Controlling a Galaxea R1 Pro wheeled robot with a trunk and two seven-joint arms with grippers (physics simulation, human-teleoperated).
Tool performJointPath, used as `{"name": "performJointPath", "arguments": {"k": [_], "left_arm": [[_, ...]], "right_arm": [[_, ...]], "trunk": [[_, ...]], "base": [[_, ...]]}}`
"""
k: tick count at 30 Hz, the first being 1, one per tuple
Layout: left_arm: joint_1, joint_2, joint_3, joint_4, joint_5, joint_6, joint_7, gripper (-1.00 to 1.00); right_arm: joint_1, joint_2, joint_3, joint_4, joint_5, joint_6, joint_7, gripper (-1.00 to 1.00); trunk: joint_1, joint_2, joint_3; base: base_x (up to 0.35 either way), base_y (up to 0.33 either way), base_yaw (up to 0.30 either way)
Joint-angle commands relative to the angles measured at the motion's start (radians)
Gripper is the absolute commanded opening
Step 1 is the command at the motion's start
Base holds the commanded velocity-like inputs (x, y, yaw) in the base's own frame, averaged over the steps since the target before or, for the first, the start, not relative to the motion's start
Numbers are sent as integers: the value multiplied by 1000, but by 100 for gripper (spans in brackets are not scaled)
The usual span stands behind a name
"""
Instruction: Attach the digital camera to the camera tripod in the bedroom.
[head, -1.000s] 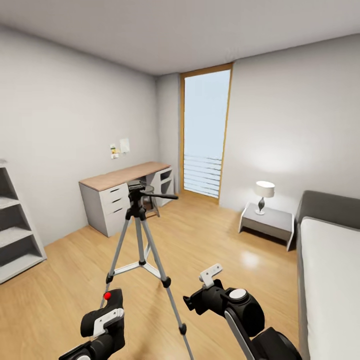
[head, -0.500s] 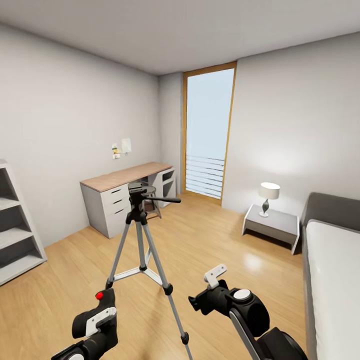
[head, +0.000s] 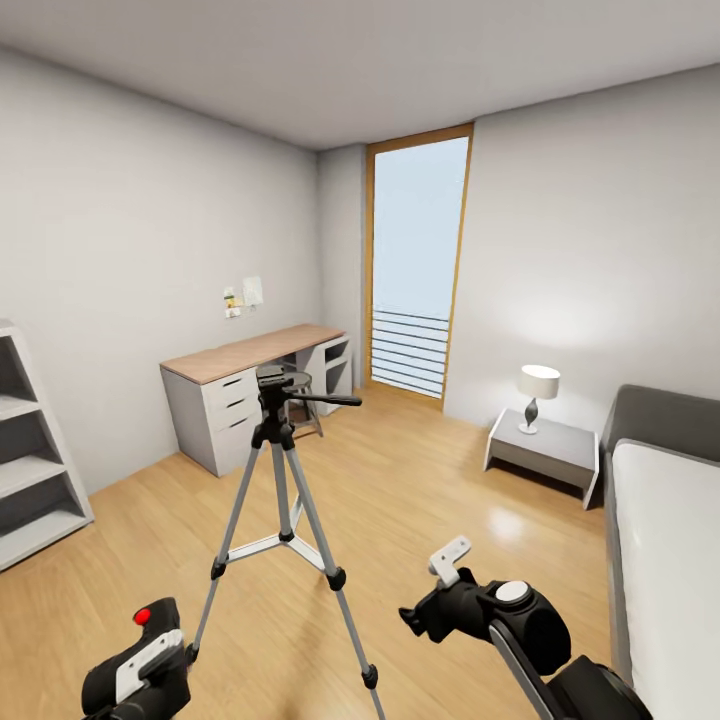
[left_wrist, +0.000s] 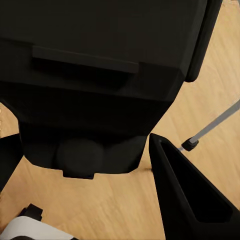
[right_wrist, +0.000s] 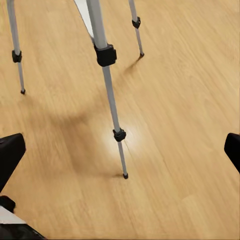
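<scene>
With my left gripper (head: 150, 655) clamped on the digital camera (left_wrist: 95, 80) low beside the camera tripod (head: 280, 480) and my right gripper (right_wrist: 120, 150) spread empty, I should lift the camera squarely over the tripod head before lowering it.

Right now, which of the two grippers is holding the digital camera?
The left gripper, low beside the camera tripod, grips the digital camera; the right gripper holds nothing.

My head view looks forward across the bedroom at the camera tripod (head: 283, 470). My left wrist view sits tight against the digital camera (left_wrist: 95, 80). My right wrist view faces down at the floor (right_wrist: 175, 125), sharing the tripod's legs with the head view.
</scene>
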Motion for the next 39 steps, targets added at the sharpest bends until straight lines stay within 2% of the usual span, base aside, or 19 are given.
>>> {"name": "performJointPath", "arguments": {"k": [1,5,9,10,12,13,14,15,21,28,29,39], "left_arm": [[5,4,4,-2,6,-1,9,-100],[7,15,16,-2,7,-1,9,-100],[9,31,120,-9,23,24,7,-100],[6,41,208,-13,44,84,-12,-100],[2,48,264,-14,54,128,-42,-100],[2,48,264,-14,54,128,-42,-100],[-1,54,317,-13,58,172,-99,-100],[-1,55,328,-11,58,181,-114,-100],[-3,57,361,0,58,206,-161,-100],[-4,54,365,6,59,214,-174,-100],[-4,53,366,6,59,214,-176,-100],[-4,52,365,7,60,215,-177,-100]], "right_arm": [[-1,-4,1,-1,-1,4,31,100],[-1,-5,0,-1,0,4,49,100],[-2,-7,0,-1,0,5,63,100],[-2,-8,0,-1,-1,6,70,100],[-3,-8,0,-1,-1,6,75,100],[-3,-8,0,-1,-1,6,75,100],[-3,-8,0,-1,-2,8,81,100],[-3,-8,0,-1,-3,8,82,100],[-6,-8,0,-1,-7,10,90,100],[-8,-9,-4,-1,-6,7,148,100],[-7,-8,-20,-1,-6,6,157,100],[-6,-6,-48,-1,-6,4,167,100]], "trunk": [[0,-1,0],[0,-1,0],[0,-1,0],[0,-1,0],[0,-1,0],[0,-1,0],[0,-1,0],[0,-1,0],[0,-1,0],[0,-1,0],[0,-1,0],[0,-1,0]], "base": [[0,0,0],[0,0,11],[0,0,124],[0,0,215],[0,0,232],[0,0,237],[0,0,257],[0,0,261],[15,8,257],[199,76,133],[292,29,32],[312,10,11]]}}
